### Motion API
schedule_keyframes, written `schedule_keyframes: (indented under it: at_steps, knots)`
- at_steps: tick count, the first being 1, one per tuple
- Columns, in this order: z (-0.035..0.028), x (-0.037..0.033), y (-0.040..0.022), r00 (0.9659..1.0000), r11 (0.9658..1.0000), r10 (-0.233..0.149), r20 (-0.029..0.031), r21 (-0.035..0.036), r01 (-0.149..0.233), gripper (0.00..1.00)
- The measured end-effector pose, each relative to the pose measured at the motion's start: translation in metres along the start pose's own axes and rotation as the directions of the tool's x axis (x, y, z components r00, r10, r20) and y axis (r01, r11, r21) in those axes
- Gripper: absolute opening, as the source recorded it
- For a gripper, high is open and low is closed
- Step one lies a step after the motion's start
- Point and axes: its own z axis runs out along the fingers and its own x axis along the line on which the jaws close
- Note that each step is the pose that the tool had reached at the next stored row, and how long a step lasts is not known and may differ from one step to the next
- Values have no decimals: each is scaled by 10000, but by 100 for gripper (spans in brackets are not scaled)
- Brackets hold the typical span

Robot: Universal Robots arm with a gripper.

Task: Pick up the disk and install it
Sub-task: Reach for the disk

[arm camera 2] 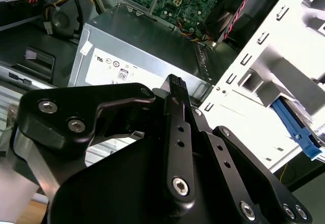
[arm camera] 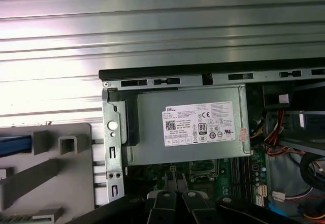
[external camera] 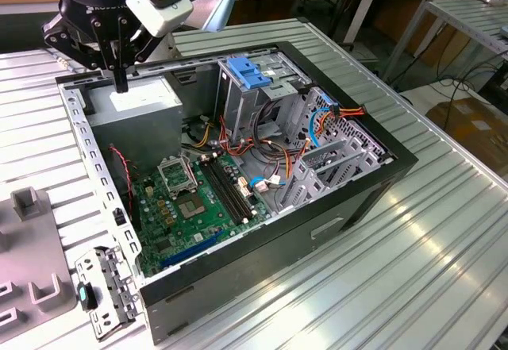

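My gripper (external camera: pixel 121 80) hangs over the back left corner of the open computer case (external camera: pixel 317 231), just above the grey power-supply box (external camera: pixel 135 100). Its black fingers (arm camera 2: pixel 175 84) look pressed together with nothing between them; the same fingers (arm camera: pixel 172 186) show above the motherboard's edge. A blue plastic strip (arm camera: pixel 14 145) lies in the grey holder (arm camera: pixel 51 168) beside the case; I cannot tell whether it belongs to the disk. The same kind of blue strip (arm camera 2: pixel 297 130) shows beyond the case's pale metal frame.
Inside the case lie a green motherboard (external camera: pixel 194 199), loose coloured cables (external camera: pixel 262 155) and a metal drive cage with a light-blue bracket (external camera: pixel 250 72) on top. A detached metal bracket (external camera: pixel 107 290) lies at the case's front left. The ribbed metal table (external camera: pixel 413 271) stretches to the exterior view's right.
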Motion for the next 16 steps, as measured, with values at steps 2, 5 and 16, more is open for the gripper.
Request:
schedule_keyframes:
  at_steps: [2,5,16]
  knots:
    - [0,19,-1,10000,10000,0,1,-1,0,11]
    - [-1,63,-4,10000,10000,1,0,0,-1,11]
    - [-4,186,-14,10000,10000,0,1,-1,0,11]
